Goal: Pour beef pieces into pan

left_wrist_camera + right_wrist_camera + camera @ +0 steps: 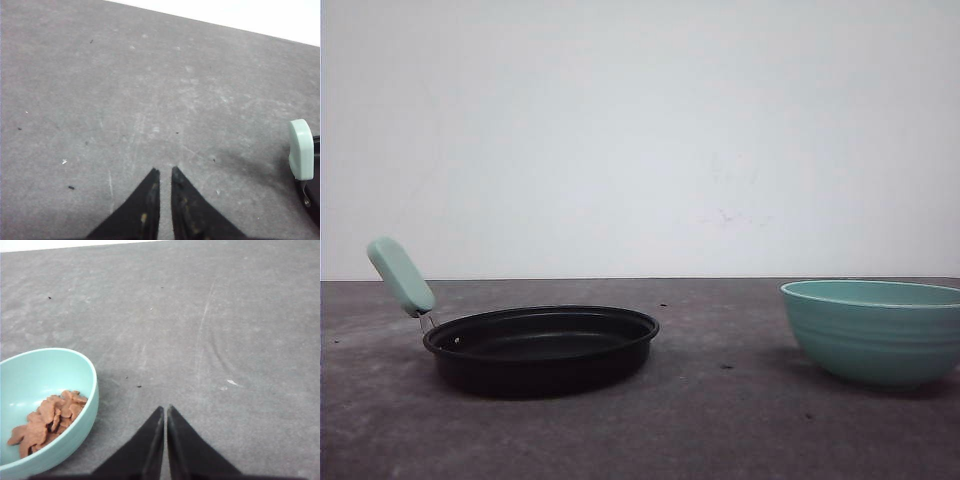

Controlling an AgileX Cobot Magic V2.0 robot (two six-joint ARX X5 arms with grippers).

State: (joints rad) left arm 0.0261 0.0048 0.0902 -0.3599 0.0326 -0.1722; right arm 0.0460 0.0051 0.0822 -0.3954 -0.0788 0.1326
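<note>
Two vessels are set well apart on a grey, mottled bench (720, 430) — the pan (542, 350) toward the left and a teal bowl (875, 330) at the right edge of the front view. No brand, label or writing can be read on either of them. The bench surface is scuffed with pale streaks and dotted with small dark specks, and a plain white wall (640, 130) rises behind its far edge.

The pan is shallow, round and black, and its mint-green handle (400, 276) is angled up and away to the left on a thin metal neck. The beef pieces (47, 421) are seen heaped in the bottom of the bowl, reddish-brown and irregular.

The left hand (165, 172) is held above bare bench with its dark fingers nearly together, only a narrow slit between the tips, and nothing is gripped; the pan handle lies near it. The right hand (165, 409) is likewise almost closed and empty, hanging just beside the bowl without touching it.
</note>
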